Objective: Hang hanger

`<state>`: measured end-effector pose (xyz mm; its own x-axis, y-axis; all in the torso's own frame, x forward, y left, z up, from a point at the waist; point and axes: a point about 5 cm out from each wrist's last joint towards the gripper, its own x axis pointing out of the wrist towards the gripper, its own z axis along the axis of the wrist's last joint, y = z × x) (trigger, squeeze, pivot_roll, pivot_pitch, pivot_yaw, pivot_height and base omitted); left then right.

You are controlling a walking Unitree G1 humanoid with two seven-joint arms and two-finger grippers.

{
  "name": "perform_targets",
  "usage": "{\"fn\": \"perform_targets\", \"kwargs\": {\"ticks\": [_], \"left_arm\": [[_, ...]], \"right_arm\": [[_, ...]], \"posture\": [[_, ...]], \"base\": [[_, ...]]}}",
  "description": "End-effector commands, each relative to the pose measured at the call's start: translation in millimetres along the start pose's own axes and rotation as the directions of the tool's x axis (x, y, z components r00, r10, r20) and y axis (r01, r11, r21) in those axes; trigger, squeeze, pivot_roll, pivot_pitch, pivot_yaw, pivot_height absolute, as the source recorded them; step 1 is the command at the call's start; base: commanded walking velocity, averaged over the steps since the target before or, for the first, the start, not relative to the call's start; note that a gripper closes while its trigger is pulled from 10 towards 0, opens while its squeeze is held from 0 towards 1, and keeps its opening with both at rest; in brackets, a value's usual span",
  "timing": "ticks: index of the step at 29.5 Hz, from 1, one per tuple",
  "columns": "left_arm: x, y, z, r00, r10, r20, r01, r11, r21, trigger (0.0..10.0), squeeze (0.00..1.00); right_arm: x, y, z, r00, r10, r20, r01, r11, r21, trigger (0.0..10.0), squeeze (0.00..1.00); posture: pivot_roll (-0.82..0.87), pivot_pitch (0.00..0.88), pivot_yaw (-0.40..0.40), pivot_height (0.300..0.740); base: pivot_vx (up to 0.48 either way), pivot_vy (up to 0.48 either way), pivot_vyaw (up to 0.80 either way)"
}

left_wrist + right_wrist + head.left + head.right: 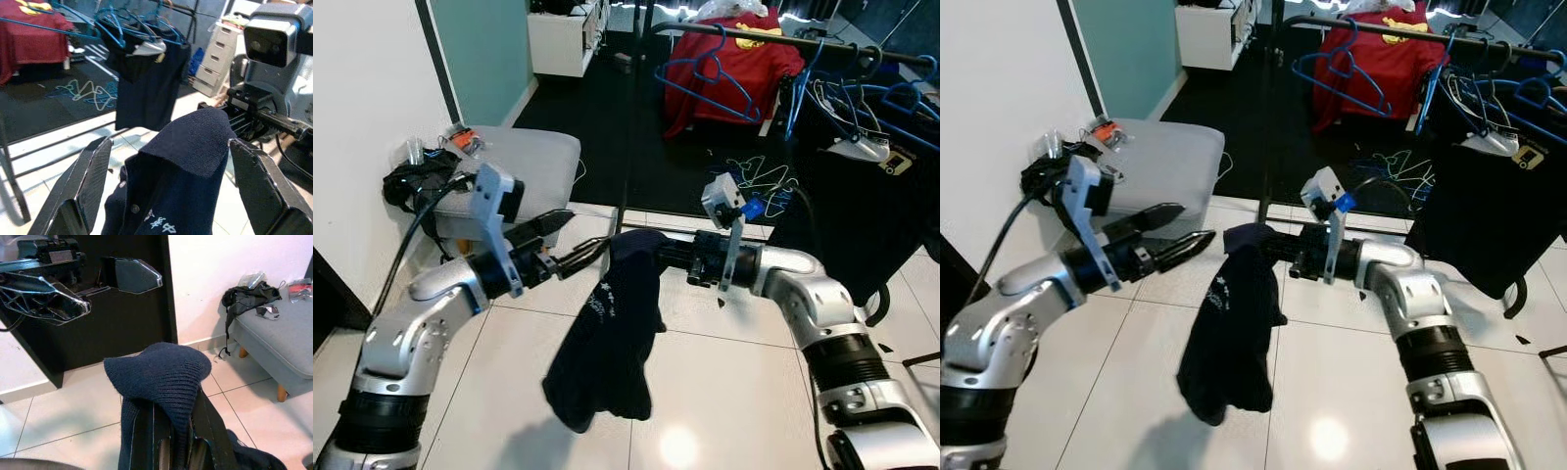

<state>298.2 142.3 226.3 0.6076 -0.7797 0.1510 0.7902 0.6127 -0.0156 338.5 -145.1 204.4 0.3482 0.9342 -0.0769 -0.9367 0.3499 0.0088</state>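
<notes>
Garment: dark navy knit shirt with small white lettering (607, 343) hangs limp between the two arms, well above the glossy white tile floor (705, 392); its top fold drapes over the right gripper's fingers.
Right gripper: right gripper (658, 250) reaches in toward the robot's left, fingers closed on the shirt's top fold; right wrist view shows knit fabric bunched over and between the black fingers (146, 440).
Left gripper: left gripper (1185, 243) level with the shirt's top, just beside it, fingers (88, 186) spread wide and holding nothing; left wrist view has the fold sitting between them, not touching.
Hanger: can't tell whether one is inside the shirt; none visible at the fold. Blue plastic hangers (710, 83) hang on the black clothes rail (754, 39) ahead, next to a red t-shirt (744, 64) and a dark garment (146, 88); more pale wire hangers lie on the dark rug (607, 147) under the rail.
Side: grey upholstered stool (524, 162) with a black cloth bag against the white wall, robot's left.
Step (judgement): shirt in hand, well short of the rail; nothing hung yet.
Next (judgement): left fingers need to close on the fold or shoulder to spread the shirt, then carry it forward and up to the rail. Risk: the single pinch slipping.
</notes>
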Motion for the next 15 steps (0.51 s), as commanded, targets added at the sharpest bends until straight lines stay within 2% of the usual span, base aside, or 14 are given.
{"fn": "perform_targets", "kwargs": {"ticks": [1,4,5,6,8,9,15], "left_arm": [[2.9,-2.1,0,1.000,-0.020,0.002,0.020,1.000,0.006,10.0,1.00],[6.8,-3.0,-4,0.999,-0.039,-0.021,0.039,0.999,0.027,10.0,1.00],[11.9,-7.0,-8,0.996,-0.074,-0.054,0.077,0.996,0.052,10.0,0.21],[15.4,-12.1,-11,0.991,-0.112,-0.080,0.117,0.991,0.070,10.0,0.00],[15.4,-12.1,-11,0.991,-0.112,-0.080,0.117,0.991,0.070,10.0,0.00],[18.1,-22.9,-15,0.979,-0.178,-0.101,0.185,0.981,0.066,10.0,0.00],[17.7,-33.0,-18,0.970,-0.217,-0.110,0.224,0.973,0.054,10.0,0.00]], "right_arm": [[1.7,2.2,10,0.999,0.034,0.018,-0.034,0.999,-0.029,0.0,0.00],[-0.2,2.3,11,0.999,0.047,0.003,-0.047,0.998,-0.041,0.0,0.00],[-2.5,2.5,15,0.998,0.070,-0.006,-0.070,0.996,-0.048,0.0,0.00],[-4.4,3.3,18,0.996,0.092,-0.015,-0.093,0.994,-0.049,0.0,0.00],[-4.4,3.3,18,0.996,0.092,-0.015,-0.093,0.994,-0.049,0.0,0.00],[-7.0,4.5,21,0.992,0.122,-0.032,-0.123,0.991,-0.043,0.0,0.00],[-7.2,6.0,22,0.988,0.145,-0.048,-0.147,0.989,-0.035,0.0,0.00]], "posture": [[-0.03,0.102,-0.016,0.740],[-0.04,0.103,-0.009,0.740],[-0.06,0.104,-0.017,0.740],[-0.06,0.102,-0.026,0.740],[-0.06,0.102,-0.026,0.740],[-0.06,0.101,-0.039,0.740],[-0.06,0.098,-0.044,0.740]], "base": [[0.000,0.000,0.00],[0.000,0.000,0.00],[0.000,0.000,0.00],[0.000,0.000,0.00],[0.000,0.000,0.00],[0.000,0.000,0.00],[0.000,0.000,0.00]]}}
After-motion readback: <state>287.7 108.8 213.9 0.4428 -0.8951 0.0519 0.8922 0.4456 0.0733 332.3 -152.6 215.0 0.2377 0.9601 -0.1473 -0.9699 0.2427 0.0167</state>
